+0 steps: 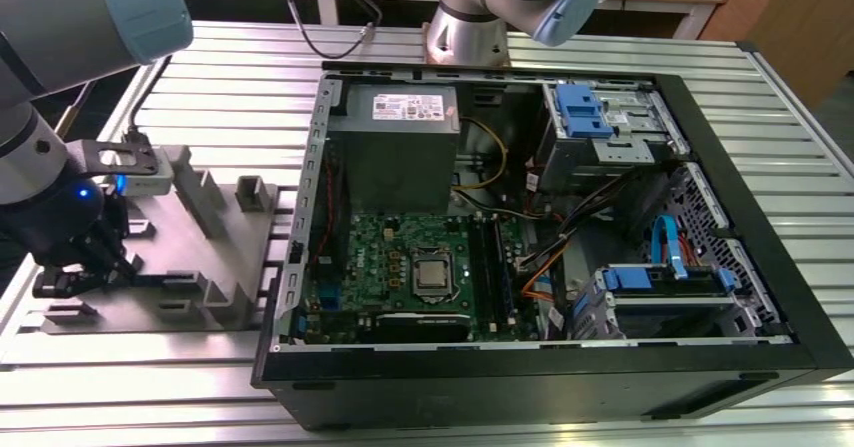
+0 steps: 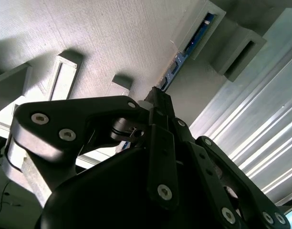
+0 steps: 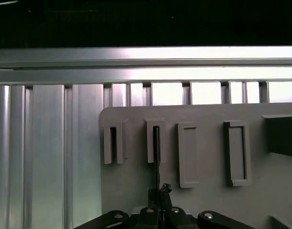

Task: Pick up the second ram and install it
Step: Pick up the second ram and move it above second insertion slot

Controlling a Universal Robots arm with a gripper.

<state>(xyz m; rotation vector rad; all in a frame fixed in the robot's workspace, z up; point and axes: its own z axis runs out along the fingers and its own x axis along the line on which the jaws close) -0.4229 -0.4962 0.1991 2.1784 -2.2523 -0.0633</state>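
Observation:
The second ram (image 2: 178,61) is a thin dark stick standing on edge in the slotted blocks of the grey fixture plate (image 1: 187,242), at the exterior view's left. In the first wrist view the ram (image 3: 157,157) shows edge-on, running from a slot block down into my fingers. My gripper (image 1: 83,267) (image 2: 158,98) (image 3: 158,193) is down on the fixture and shut on the stick's near end. The far end of the stick still rests in its slot block (image 2: 203,26). The motherboard (image 1: 400,267) with its long black memory slots (image 1: 489,267) lies inside the open computer case.
The open black computer case (image 1: 747,217) fills the exterior view's right, with a power supply (image 1: 400,127), blue drive cages (image 1: 587,112) and loose cables. Several upright grey blocks (image 1: 200,197) stand on the fixture. A second arm's base (image 1: 467,27) stands behind the case on the ribbed metal table (image 1: 240,77).

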